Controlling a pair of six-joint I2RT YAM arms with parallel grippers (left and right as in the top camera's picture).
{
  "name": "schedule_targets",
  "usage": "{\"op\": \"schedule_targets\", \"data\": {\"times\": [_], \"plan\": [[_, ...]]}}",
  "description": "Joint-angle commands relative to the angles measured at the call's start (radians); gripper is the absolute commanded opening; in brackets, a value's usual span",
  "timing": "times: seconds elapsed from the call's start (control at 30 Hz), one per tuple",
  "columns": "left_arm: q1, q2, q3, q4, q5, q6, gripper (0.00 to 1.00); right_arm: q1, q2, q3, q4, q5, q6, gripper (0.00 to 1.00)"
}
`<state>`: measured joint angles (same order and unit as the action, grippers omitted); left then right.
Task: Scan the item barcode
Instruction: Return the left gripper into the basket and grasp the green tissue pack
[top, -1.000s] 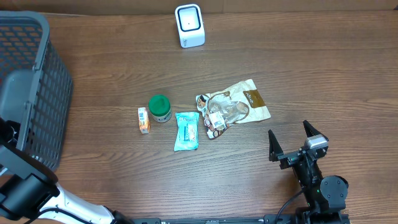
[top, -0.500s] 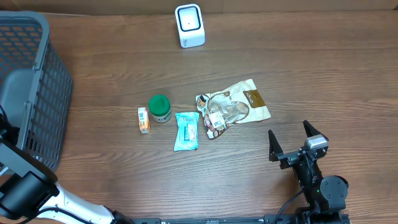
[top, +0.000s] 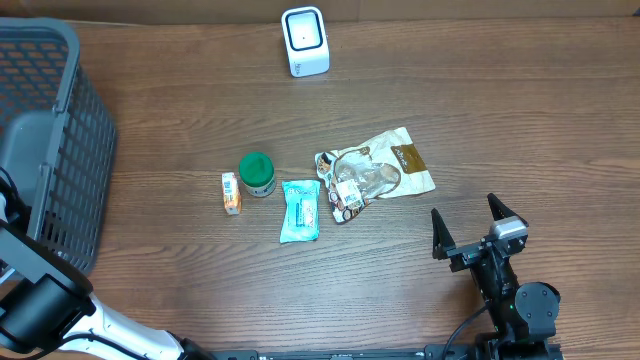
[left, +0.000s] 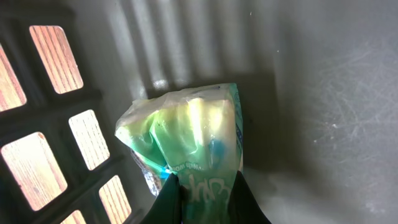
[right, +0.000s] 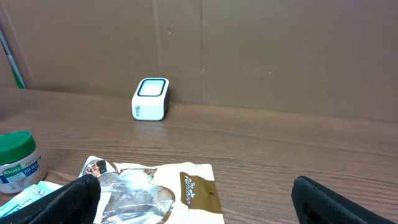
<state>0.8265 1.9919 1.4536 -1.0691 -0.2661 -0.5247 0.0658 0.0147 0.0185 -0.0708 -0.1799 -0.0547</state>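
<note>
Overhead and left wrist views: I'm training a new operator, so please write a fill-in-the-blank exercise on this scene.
1. The left hand is ____ on a yellow-green packet inside the grey basket.
2. The right hand has its jaws ____.
3. The round tub beside the orange box has a ____ lid.

Missing words: shut; open; green.

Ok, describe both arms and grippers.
Both are mostly black. The right arm has a round joint, a pale grey wrist block and a black cable; the right gripper has two tapered fingers. The left arm adds a white link; the left gripper has black fingers.
</note>
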Motion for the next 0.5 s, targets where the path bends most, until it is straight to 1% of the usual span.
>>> {"op": "schedule_targets", "data": {"times": [0.0,0.13,0.3,0.47], "plan": [[-0.002,0.006,0.014,-0.019,0.053,-0.006,0.04,-0.005,-0.012,-0.011,0.006,-0.005,0.004,1.0],[-0.002,-0.011,0.132,-0.1,0.158,0.004,0.04,-0.005,-0.012,-0.011,0.006,-0.005,0.004,1.0],[-0.002,-0.05,0.364,-0.238,0.28,0.031,0.04,-0.005,-0.012,-0.011,0.006,-0.005,0.004,1.0],[-0.002,-0.153,0.562,-0.319,0.388,0.031,0.04,-0.005,-0.012,-0.011,0.006,-0.005,0.004,1.0]]}}
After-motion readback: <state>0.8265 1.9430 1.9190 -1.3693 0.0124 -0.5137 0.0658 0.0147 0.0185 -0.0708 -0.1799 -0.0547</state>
